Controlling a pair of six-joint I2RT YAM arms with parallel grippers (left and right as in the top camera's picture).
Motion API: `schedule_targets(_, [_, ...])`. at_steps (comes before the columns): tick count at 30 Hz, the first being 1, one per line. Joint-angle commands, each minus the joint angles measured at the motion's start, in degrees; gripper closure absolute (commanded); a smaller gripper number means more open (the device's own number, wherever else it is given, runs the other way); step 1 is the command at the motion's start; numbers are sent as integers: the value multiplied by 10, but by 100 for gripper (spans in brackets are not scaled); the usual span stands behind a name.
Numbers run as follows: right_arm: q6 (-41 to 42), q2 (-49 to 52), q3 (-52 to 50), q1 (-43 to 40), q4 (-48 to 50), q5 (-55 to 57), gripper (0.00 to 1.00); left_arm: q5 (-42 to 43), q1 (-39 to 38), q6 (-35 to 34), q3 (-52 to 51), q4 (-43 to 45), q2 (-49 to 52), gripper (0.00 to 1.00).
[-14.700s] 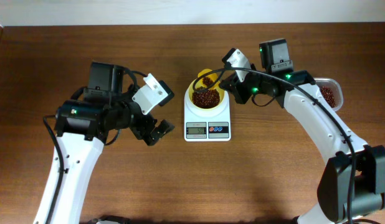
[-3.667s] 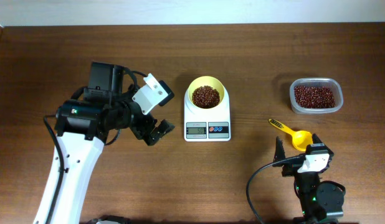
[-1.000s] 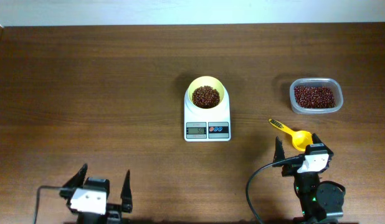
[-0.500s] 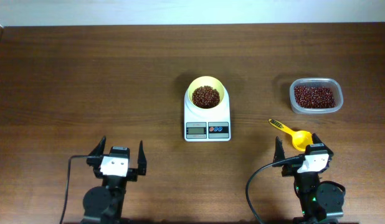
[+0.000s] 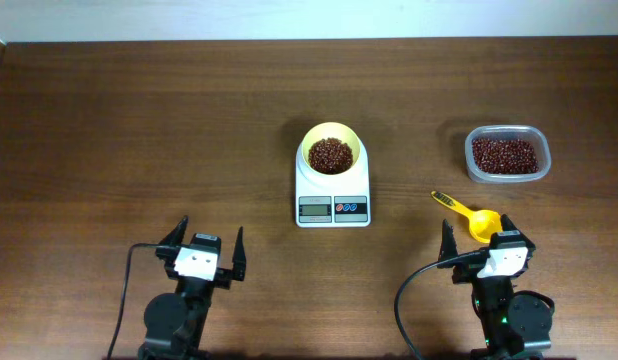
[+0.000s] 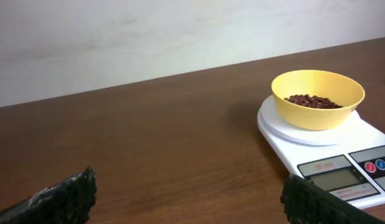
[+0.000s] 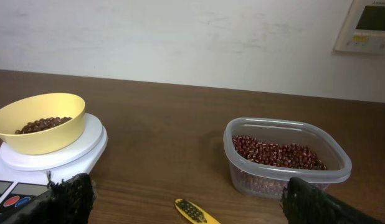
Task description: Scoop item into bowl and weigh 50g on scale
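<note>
- left gripper (image 5: 206,243): jaws spread wide, empty, at 7 o'clock from the scale (image 5: 332,192), well apart from it
- right gripper (image 5: 487,243): released, empty, at 5 o'clock from the scale
- bowl (image 5: 355,142): upright on the scale platform, beans (image 5: 330,154) piled inside
- yellow scoop (image 5: 473,218): lying on the table (image 5: 139,120), just at 12 o'clock of the right gripper
- clear tub (image 5: 469,160): holds more beans, at 3 o'clock of the scale

Brown wooden table (image 5: 139,120) with white scale (image 5: 333,208), clear tub (image 5: 507,128) and yellow scoop (image 5: 479,222), seemingly bowl-up
</note>
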Motion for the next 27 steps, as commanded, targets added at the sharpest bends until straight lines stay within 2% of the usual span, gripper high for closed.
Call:
schedule_targets(1, [-2,-4,-5,4,0,-5,1,18,2,-7,-5,3,3,1])
schedule_targets(9, [-2,-4,-5,4,0,-5,1,55,-6,-7,-6,8,3,1])
schedule_targets(11, [-2,-4,-5,4,0,-5,1,46,-6,-5,-21,35,2,1])
schedule_targets(15, [-2,-4,-5,4,0,-5,1,2,-5,-4,-20,30,-25,1])
schedule_targets(20, [-2,-4,-5,4,0,-5,1,19,45,-24,-20,30,-24,1])
schedule_targets(27, [-2,-4,-5,4,0,-5,1,17,48,-28,-20,30,-24,1])
